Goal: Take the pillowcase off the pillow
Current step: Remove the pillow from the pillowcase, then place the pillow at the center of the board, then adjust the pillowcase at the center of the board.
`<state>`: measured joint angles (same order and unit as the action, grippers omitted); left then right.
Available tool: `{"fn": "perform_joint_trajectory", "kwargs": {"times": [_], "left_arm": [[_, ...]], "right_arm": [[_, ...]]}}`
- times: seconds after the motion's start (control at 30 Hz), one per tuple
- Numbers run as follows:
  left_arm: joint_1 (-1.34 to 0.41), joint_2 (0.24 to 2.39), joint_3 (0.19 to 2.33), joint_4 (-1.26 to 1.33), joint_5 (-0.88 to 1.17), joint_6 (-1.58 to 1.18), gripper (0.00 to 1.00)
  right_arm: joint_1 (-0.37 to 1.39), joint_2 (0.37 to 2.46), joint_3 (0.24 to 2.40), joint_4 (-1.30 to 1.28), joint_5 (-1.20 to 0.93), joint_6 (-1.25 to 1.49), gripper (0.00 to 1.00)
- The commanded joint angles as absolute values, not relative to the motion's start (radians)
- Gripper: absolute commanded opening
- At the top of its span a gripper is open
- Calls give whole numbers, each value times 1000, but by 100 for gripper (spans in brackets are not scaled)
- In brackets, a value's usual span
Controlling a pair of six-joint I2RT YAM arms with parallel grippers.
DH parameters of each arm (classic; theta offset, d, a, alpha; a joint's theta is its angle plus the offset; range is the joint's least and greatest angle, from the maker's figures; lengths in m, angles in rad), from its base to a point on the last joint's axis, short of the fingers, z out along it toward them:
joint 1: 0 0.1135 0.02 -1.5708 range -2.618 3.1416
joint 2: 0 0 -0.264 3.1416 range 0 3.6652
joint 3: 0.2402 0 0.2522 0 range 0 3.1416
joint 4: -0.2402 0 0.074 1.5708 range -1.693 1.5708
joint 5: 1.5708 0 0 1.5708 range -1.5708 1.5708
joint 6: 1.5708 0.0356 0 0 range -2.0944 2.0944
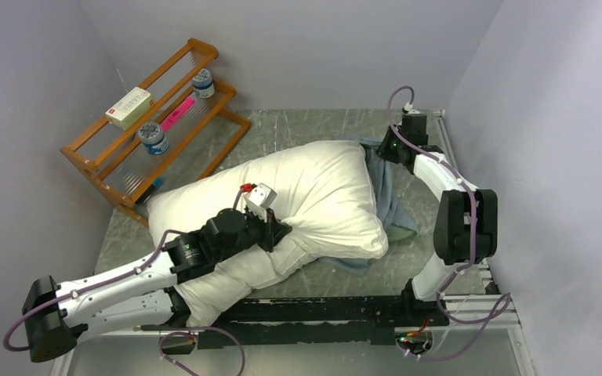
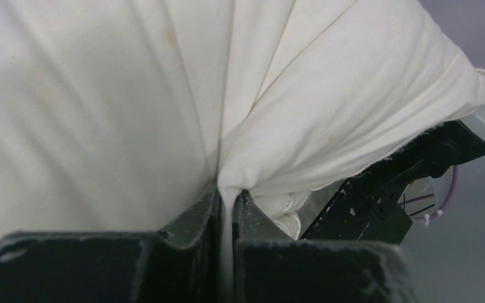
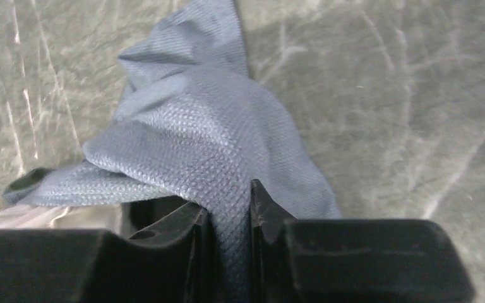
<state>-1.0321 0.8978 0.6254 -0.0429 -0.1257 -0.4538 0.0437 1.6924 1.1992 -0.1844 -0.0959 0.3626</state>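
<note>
So the left pincer (image 2: 227,192) is clenched on a fold of the white pillow (image 2: 353,95), and the right pincer (image 3: 228,205) is gripping the blue-grey pillowcase (image 3: 202,139) at the pillow's far right end.

Marbled table (image 1: 313,125) under pillow (image 1: 321,180), pillowcase (image 1: 388,196) (at its far right end) and wooden rack (image 1: 86,160)

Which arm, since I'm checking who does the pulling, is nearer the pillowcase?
Right. The right fingers pinch the pillowcase itself; the left fingers pinch the pillow, apart from that cloth.
</note>
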Motion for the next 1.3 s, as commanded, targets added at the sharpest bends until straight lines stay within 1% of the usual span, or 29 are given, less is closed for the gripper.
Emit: {"fn": "perform_joint_trajectory", "kwargs": {"times": [0.0, 0.07, 0.27, 0.5, 0.73, 0.9, 1.03, 1.27], "left_arm": [[-1023, 813, 575, -392, -241, -491, 5], [-1022, 781, 576, -389, -255, -501, 5], [-995, 748, 647, -349, -247, -486, 5], [-955, 854, 827, -316, -272, -432, 5], [-880, 1000, 996, -254, -281, -397, 5], [-834, 1104, 1099, -193, -266, -382, 5], [-810, 1165, 1173, -127, -260, -394, 5], [-809, 1319, 1356, -68, -221, -388, 5]], "right_arm": [[-43, 1612, 1178, -163, -25, 389, 17], [-70, 1593, 1165, -163, -23, 400, 9], [-99, 1512, 1142, -174, 72, 449, 0], [-103, 1389, 1200, -225, 233, 457, 0], [-103, 1315, 1387, -310, 357, 431, 0], [-103, 1266, 1500, -329, 377, 380, 0], [-103, 1252, 1589, -375, 348, 338, 0], [-103, 1203, 1648, -418, 296, 308, 0]]}}
